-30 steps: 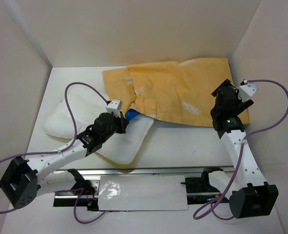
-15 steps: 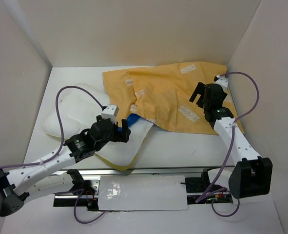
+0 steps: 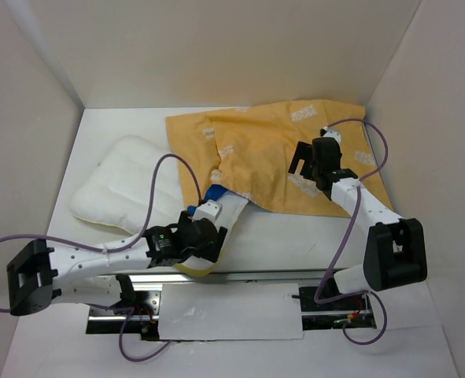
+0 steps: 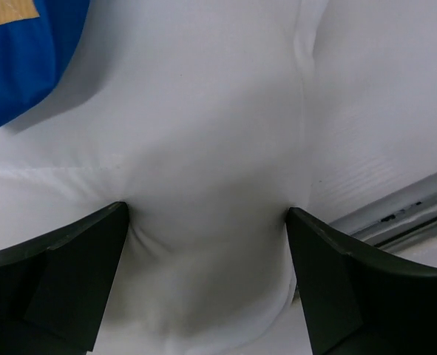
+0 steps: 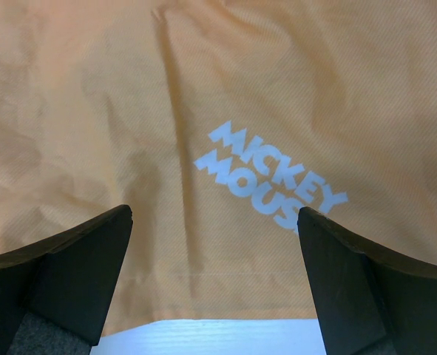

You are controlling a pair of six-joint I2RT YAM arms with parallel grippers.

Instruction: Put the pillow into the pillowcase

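Left wrist: left claw (image 4: 207,214) wide astride pillow (image 4: 203,111) (pillowcase (image 4: 18,66) adjacent).

The pillow (image 3: 130,177), plump, white and quilted, lies slantwise from the left middle of the overhead frame toward bottom centre, with a yellow edge at its near corner. The pillowcase (image 3: 263,157), mustard-orange with white "Mickey Mouse" prints, lies rumpled across upper centre and right. Blue shows at its lower-left corner, which overlaps the pillow's right end.
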